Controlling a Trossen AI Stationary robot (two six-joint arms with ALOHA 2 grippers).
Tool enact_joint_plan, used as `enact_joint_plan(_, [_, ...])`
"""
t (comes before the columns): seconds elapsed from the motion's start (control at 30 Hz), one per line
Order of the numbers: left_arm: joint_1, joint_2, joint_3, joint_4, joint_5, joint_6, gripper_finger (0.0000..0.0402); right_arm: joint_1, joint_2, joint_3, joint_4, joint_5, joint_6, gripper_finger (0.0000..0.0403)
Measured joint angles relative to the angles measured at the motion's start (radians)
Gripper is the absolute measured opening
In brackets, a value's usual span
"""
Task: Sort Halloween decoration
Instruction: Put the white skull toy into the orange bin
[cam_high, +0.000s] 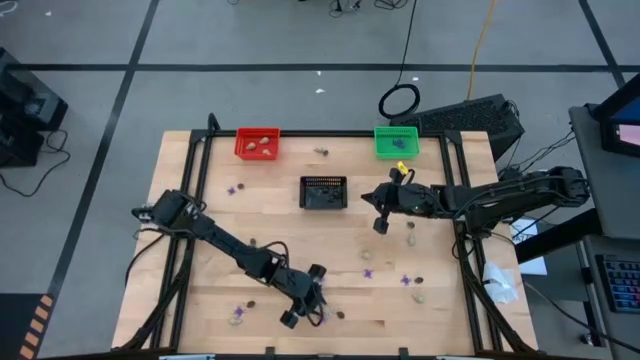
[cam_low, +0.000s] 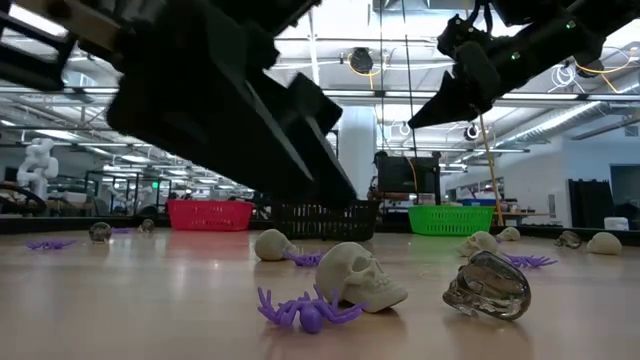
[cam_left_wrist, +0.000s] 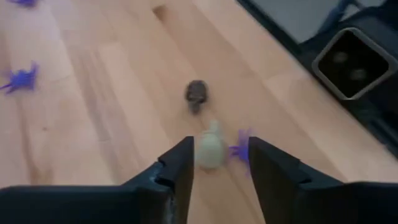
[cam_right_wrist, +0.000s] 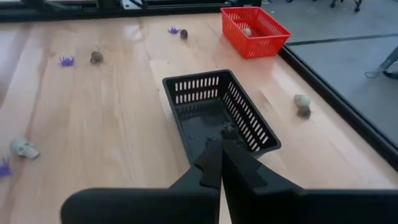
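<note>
Reaching low at the bottom centre of the overhead frame, the left gripper (cam_left_wrist: 217, 171) spreads its fingers around a pale skull (cam_left_wrist: 212, 148) on the bench (cam_high: 200, 280), apparently lining up a pinch. A purple spider (cam_left_wrist: 239, 149) lies just beside it. The right gripper (cam_right_wrist: 221, 163), fingers pressed together, hovers near the black basket (cam_right_wrist: 245, 118).

three baskets (cam_high: 323, 192) along table's (cam_high: 200, 290) far side | trinkets (cam_high: 367, 272) scattered nearer front edge
</note>
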Motion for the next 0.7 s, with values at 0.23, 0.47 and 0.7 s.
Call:
enact_joint_plan(0.23, [0.001,0.032,0.020,0.017,-0.046,0.000,0.0172,0.002,0.022,0.000,0.003,0.000,0.045,0.0000])
enact_joint_plan(0.47, [-0.006,0.083,0.018,0.039,-0.045,-0.003,0.0173,0.006,0.063,-0.001,0.027,0.000,0.045,0.0000])
enact_joint_plan(0.7, [-0.004,0.118,0.019,0.093,-0.041,-0.027,0.0173,0.006,0.064,-0.001,0.046,0.000,0.038,0.0000])
